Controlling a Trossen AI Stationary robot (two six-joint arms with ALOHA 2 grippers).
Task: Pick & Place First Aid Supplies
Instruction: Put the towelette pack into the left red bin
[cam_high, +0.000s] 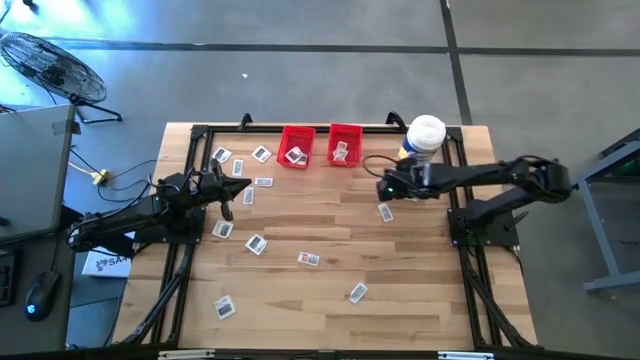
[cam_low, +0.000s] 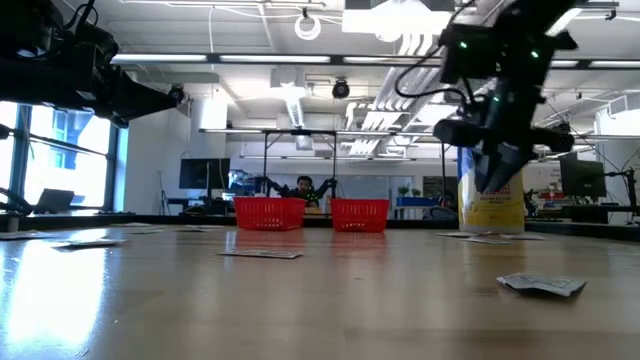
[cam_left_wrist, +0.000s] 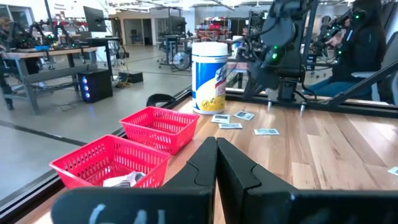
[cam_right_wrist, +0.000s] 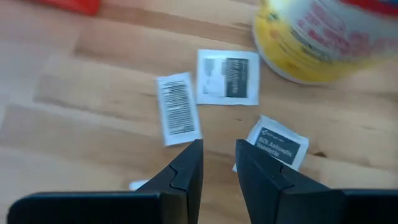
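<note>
Hovering R gripper part-open, empty, over packets; L gripper closed, empty

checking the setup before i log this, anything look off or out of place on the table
Nothing looks damaged or spilled. The packets lie scattered flat across the table, a few already in the two red bins. The jar stands upright by the right gripper, beside loose packets.
</note>
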